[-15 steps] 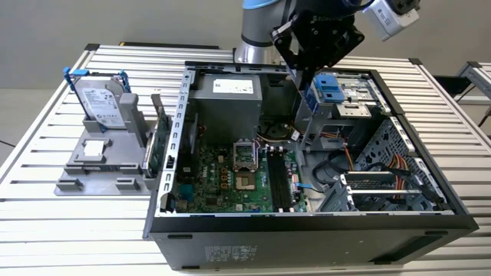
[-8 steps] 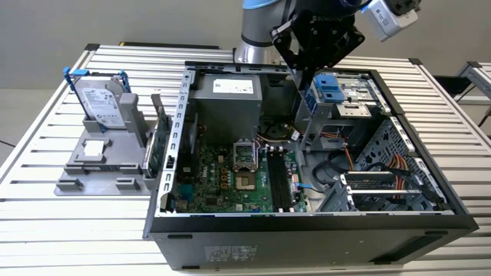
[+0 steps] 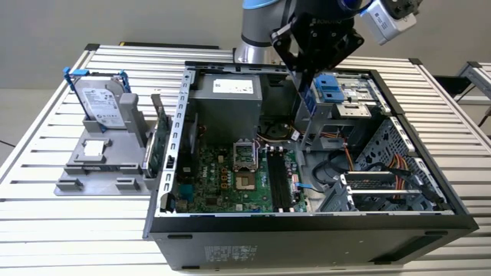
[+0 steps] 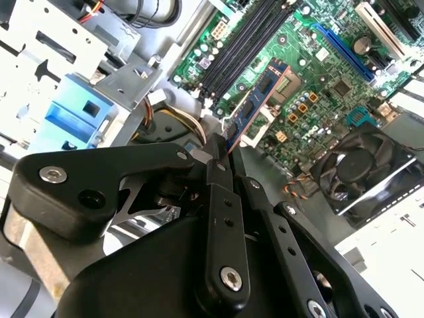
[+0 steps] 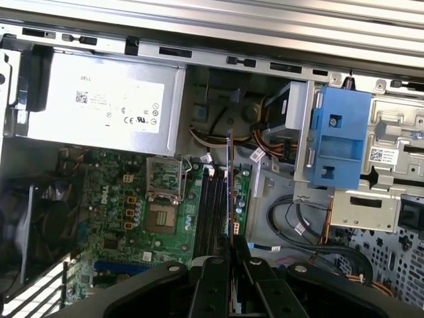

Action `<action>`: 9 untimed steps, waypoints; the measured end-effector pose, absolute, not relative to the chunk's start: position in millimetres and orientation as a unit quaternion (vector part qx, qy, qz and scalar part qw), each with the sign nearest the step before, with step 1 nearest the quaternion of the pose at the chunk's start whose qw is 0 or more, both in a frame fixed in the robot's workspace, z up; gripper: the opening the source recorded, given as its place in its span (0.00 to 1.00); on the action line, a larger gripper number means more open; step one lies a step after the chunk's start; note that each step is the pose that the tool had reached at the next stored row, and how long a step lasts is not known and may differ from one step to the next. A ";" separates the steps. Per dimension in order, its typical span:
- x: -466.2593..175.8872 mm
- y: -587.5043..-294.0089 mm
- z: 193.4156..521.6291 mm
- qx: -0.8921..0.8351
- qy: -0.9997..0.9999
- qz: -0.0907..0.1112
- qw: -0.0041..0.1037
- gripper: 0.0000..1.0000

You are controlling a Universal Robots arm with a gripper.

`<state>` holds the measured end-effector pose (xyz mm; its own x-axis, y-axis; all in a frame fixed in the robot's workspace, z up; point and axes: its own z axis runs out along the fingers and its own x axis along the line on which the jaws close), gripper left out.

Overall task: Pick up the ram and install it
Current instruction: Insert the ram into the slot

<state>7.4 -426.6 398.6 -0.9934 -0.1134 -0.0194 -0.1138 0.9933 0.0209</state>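
Gripping the ram (image 4: 255, 103) edge-on, the gripper (image 4: 222, 154) hangs above the open computer case (image 3: 307, 221).

Fingers (image 4: 217, 173) are clamped on one end of the ram, and the stick juts out from the fingertips toward the motherboard (image 4: 331, 73). In the first wrist view the ram (image 5: 230, 179) appears as a thin upright line over the black memory slots (image 5: 211, 215), just beside the processor socket (image 5: 162, 215); it is not seated in a slot. In the exterior view the gripper (image 3: 300, 77) sits over the far side of the case, near the blue drive-bay latch (image 3: 328, 87) and the grey power supply (image 3: 226, 109). A cooling fan (image 4: 361, 169) lies beyond the board in the second wrist view. Outside the case, at the exterior view's left, a hard drive with blue rails (image 3: 100, 103) stands in a grey holder (image 3: 100, 167) on the slatted table (image 3: 46, 218).
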 end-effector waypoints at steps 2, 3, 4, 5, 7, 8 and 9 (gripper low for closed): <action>7.7 -426.9 397.6 -0.057 0.998 0.011 0.009 0.00; 7.8 -427.0 397.1 -0.057 0.998 0.011 0.009 0.00; 7.9 -427.1 396.5 -0.057 0.998 0.011 0.008 0.00; 7.9 -427.2 396.1 -0.056 0.998 0.011 0.008 0.00; 7.9 -427.3 395.5 -0.056 0.998 0.011 0.008 0.00; 8.0 -427.4 395.3 -0.056 0.998 0.011 0.008 0.00; 8.0 -427.5 395.0 -0.056 0.998 0.011 0.008 0.00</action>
